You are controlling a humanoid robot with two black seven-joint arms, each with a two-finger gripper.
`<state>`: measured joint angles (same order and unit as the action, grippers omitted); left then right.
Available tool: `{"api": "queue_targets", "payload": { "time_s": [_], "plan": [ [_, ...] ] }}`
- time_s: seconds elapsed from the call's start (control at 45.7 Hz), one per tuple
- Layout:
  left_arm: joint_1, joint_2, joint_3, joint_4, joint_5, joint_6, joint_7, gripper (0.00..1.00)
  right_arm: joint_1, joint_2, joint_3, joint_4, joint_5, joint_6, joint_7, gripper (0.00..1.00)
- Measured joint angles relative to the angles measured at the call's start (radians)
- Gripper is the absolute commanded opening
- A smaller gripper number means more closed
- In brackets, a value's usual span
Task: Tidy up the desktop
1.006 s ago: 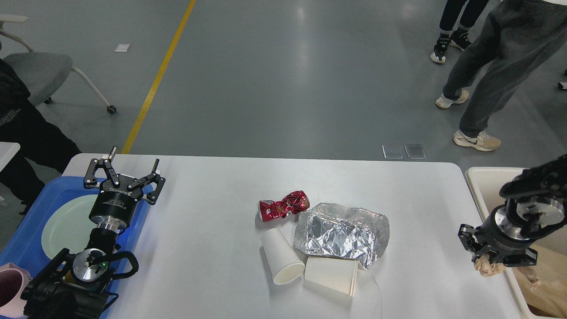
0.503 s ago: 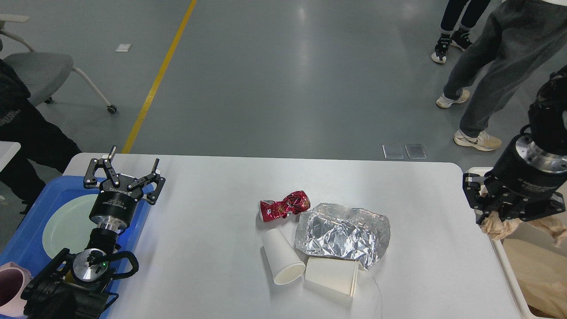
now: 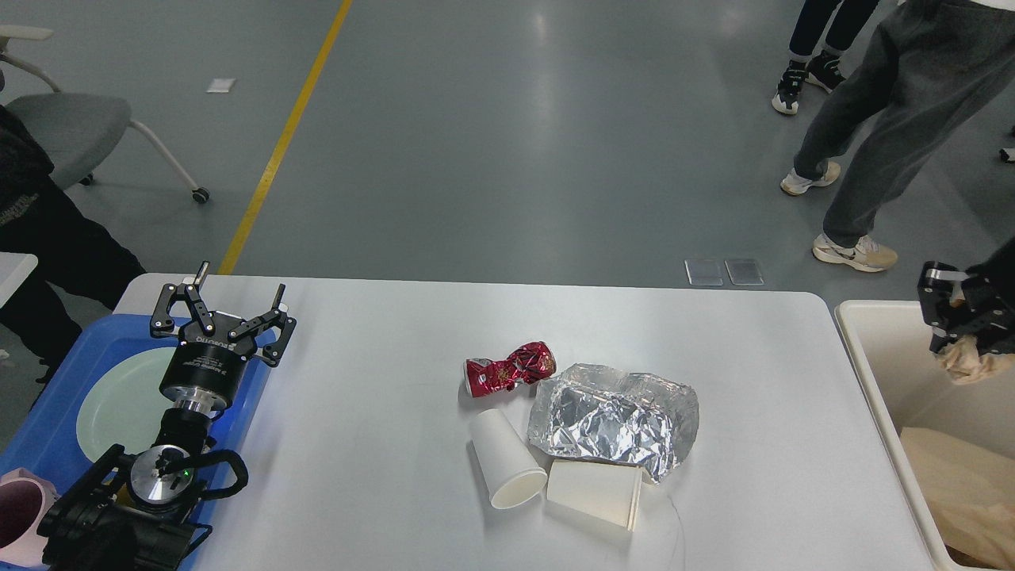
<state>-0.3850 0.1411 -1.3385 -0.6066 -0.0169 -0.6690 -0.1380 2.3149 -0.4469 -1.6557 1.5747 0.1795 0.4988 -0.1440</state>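
Right tool [image 3: 963, 337] at frame edge over the cream bin [image 3: 876, 373], seemingly clamped on crumpled brown paper [image 3: 971, 366] — a release near the rim may spill it onto the bench [image 3: 381, 444]. Left tool [image 3: 226, 313] spread apart, empty, over the blue tray [image 3: 47, 412].

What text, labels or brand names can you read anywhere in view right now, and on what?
Left gripper: white lettering on its black body, seen upside down, too small to read reliably.
Crushed red can: printed pattern only, no legible words.
Paper cups, foil, desktop: no text visible.
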Motion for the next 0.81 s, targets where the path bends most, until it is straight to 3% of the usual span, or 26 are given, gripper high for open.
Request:
{"api": "queue_targets", "payload": {
  "time_s": [0.131,0.416,0.569,0.678,0.7,0.81],
  "plan": [
    [0.000,0.000,0.000,0.000,0.000,0.000,0.000,0.96,-0.168,-0.108,0.007,-0.092,-0.010,-0.129,-0.007,0.00],
    [0.000,0.000,0.000,-0.001,0.000,0.000,-0.002,0.96,-0.868,-0.205,0.321,-0.655,0.001,-0.192,-0.009,0.00],
    [0.000,0.000,0.000,0.000,0.000,0.000,-0.002,0.96,-1.223,-0.182,0.513,-0.983,0.002,-0.219,-0.010,0.00],
    [0.000,0.000,0.000,0.001,0.000,0.000,-0.002,0.96,-1.443,-0.114,0.635,-1.195,0.002,-0.246,-0.010,0.00],
    [0.000,0.000,0.000,0.001,0.000,0.000,-0.002,0.96,-1.525,-0.082,0.680,-1.292,0.002,-0.255,-0.009,0.00],
    [0.000,0.000,0.000,0.001,0.000,0.000,-0.002,0.96,-1.653,-0.005,0.738,-1.455,0.001,-0.289,-0.008,0.00]
  ]
}}
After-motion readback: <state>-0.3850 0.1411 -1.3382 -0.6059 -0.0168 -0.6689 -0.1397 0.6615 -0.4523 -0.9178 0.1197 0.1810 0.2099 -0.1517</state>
